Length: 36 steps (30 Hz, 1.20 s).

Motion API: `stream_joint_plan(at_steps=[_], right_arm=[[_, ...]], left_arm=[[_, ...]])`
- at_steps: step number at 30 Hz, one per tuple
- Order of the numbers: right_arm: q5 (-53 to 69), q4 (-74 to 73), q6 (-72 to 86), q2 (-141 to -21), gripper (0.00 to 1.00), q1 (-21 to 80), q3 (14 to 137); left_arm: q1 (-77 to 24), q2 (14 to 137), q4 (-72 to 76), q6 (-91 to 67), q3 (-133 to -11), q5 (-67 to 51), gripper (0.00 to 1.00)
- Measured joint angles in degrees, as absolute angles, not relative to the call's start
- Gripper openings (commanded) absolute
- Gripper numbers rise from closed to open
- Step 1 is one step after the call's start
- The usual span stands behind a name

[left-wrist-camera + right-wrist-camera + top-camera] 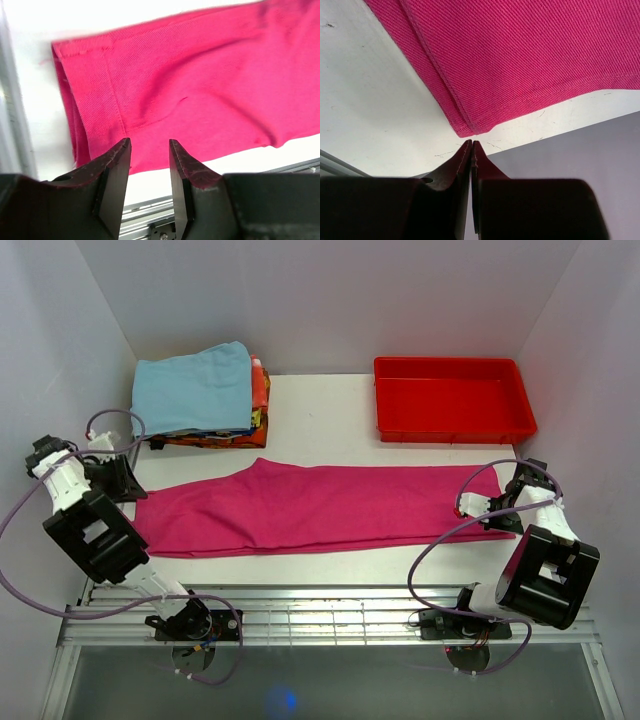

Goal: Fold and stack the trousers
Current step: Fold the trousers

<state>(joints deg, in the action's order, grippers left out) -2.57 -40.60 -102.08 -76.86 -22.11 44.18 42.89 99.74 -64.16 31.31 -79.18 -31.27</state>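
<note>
The magenta-pink trousers (310, 510) lie flat across the table from left to right, their legs laid one over the other. My left gripper (120, 485) is at their left end. In the left wrist view it (150, 145) is open and empty above the near edge of the trousers (200, 85). My right gripper (497, 518) is at their right end. In the right wrist view it (471, 144) is shut and empty, its tips just short of the trousers' near corner (470, 131), on bare table.
A stack of folded clothes topped by a light blue cloth (195, 390) sits at the back left. A red plastic tray (452, 425) stands at the back right. A metal rail (330, 615) runs along the near edge. Walls close in left and right.
</note>
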Motion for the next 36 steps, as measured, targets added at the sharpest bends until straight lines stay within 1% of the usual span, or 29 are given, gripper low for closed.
stream_joint_plan(at_steps=[2, 5, 9, 13, 16, 18, 23, 27, 28, 29, 31, 32, 33, 34, 36], right_arm=[[-2.6, -40.6, -102.0, -76.9, 0.08, -22.1, 44.2], [-2.6, -40.6, -102.0, -76.9, 0.08, -22.1, 44.2], [-2.7, -40.6, -102.0, -76.9, 0.08, -22.1, 44.2], [-2.7, -40.7, -102.0, -76.9, 0.08, -22.1, 44.2], [-2.8, -41.3, -102.0, -76.8, 0.08, -22.1, 44.2], [-3.0, -42.0, -102.1, -76.3, 0.08, -22.1, 44.2], [-3.8, -42.3, -102.7, -74.6, 0.08, -22.3, 44.2], [-4.4, -42.2, -103.4, -74.8, 0.08, -23.8, 44.3], [-4.5, -42.3, -103.5, -75.3, 0.13, -24.3, 44.5], [-4.5, -42.3, -103.5, -75.9, 0.24, -24.5, 44.7], [-4.3, -42.2, -103.7, -76.3, 0.33, -24.9, 44.9], [-4.1, -42.3, -103.9, -76.2, 0.44, -25.0, 44.9], [-3.2, -42.2, -104.2, -76.1, 0.48, -25.0, 44.9], [-2.5, -42.0, -104.6, -75.8, 0.5, -25.0, 44.8], [-1.0, -41.5, -105.7, -75.0, 0.5, -25.0, 44.6]], left_arm=[[42.8, 96.9, -66.3, 32.5, -81.9, -32.6, 0.47], [42.7, 93.5, -67.7, 34.0, -82.1, -33.3, 0.47], [42.7, 91.6, -66.8, 35.1, -74.8, -33.2, 0.42], [42.9, 96.7, -63.7, 33.8, -66.9, -31.5, 0.34], [43.4, 103.5, -60.4, 31.3, -65.1, -29.6, 0.27], [44.0, 107.1, -59.4, 29.2, -65.3, -29.1, 0.26], [45.7, 108.7, -59.7, 25.1, -66.1, -29.4, 0.21], [46.5, 109.7, -60.1, 23.8, -66.6, -29.7, 0.21], [46.7, 110.0, -60.3, 23.6, -66.7, -30.0, 0.22], [47.0, 110.4, -60.5, 23.4, -66.9, -30.4, 0.24], [47.5, 110.8, -61.0, 23.4, -67.1, -31.1, 0.25], [47.7, 110.9, -61.1, 23.4, -67.2, -31.2, 0.25], [47.8, 111.0, -61.2, 23.5, -67.2, -31.5, 0.25], [47.9, 111.0, -61.3, 23.5, -67.2, -31.7, 0.26], [47.9, 111.1, -61.3, 23.5, -67.2, -31.8, 0.26]])
